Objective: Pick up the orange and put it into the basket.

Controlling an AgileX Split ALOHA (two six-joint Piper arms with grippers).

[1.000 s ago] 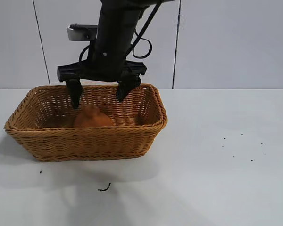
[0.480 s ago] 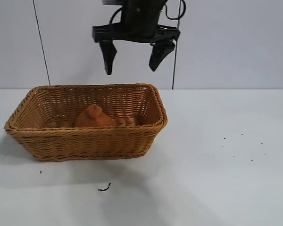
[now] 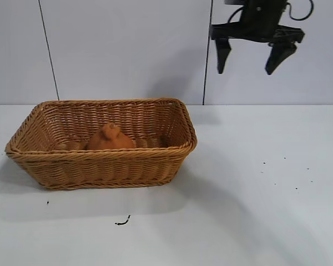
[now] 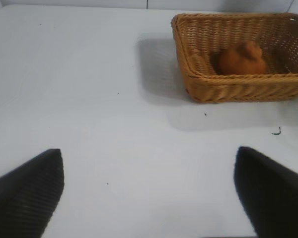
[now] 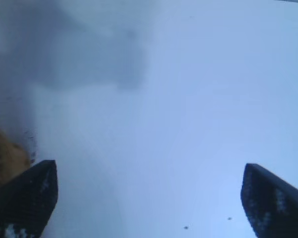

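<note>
Nearest the exterior camera, a small dark curled scrap [image 3: 122,221] is seen lying on the white table [image 3: 255,221], just in front of the basket. A scatter of tiny dark specks [image 3: 286,173] is seen farther right on the table. Behind the scrap, the woven wicker basket [image 3: 100,169] is set on the left half of the table, and the orange [image 3: 110,138] is seen resting inside it on the basket floor, near the middle, with its knobby bump upward. Farther back and high above the table, the right gripper [image 3: 248,62] is held well to the right of the basket, empty, its two dark fingers spread wide and pointed downward. In the left wrist view, the left gripper [image 4: 149,193] is seen spread apart over bare table, holding nothing, well apart from the basket.
</note>
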